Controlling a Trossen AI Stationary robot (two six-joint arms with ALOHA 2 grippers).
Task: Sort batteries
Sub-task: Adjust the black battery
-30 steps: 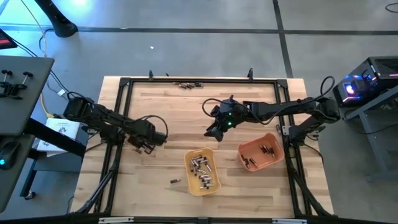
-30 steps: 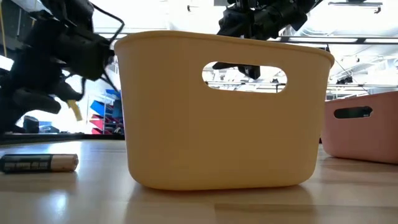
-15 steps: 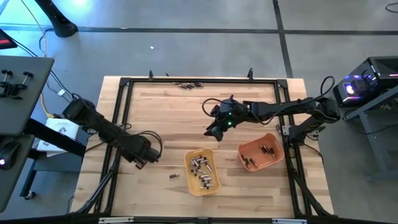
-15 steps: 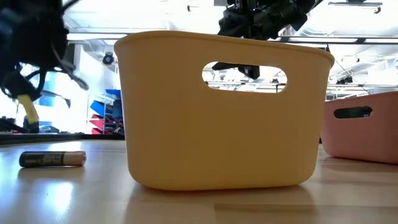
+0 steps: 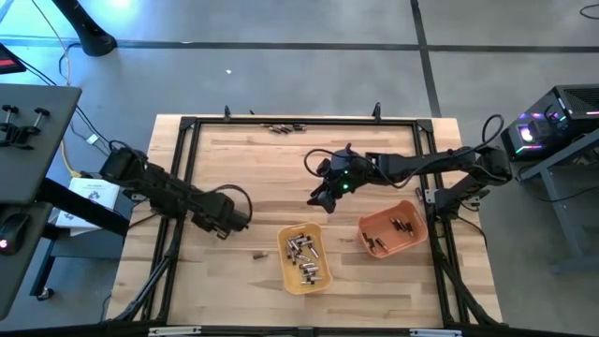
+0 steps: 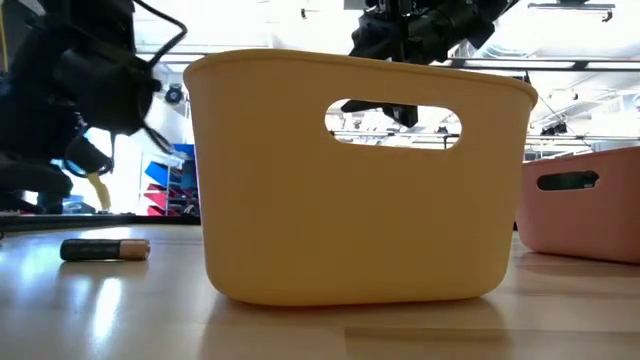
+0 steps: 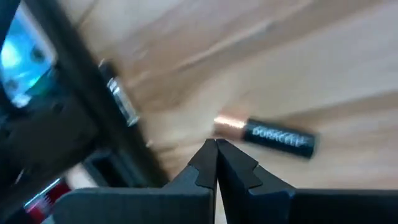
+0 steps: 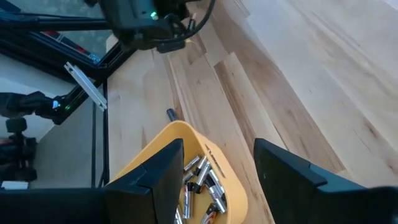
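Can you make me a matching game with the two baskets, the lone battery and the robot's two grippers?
Things:
1. yellow tray
2. orange tray
3. loose battery
4. left gripper
5. right gripper

Descriptions:
A. lies alone on the bare table
B. holds only a few batteries
C. shut, empty, just above a cell
D. holds a heap of batteries
E. open, empty, raised beyond the yellow tray

Pairs: 1-D, 2-B, 3-A, 4-C, 5-E

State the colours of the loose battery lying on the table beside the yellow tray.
The loose battery is black with a copper-coloured end, seen best in the left wrist view.
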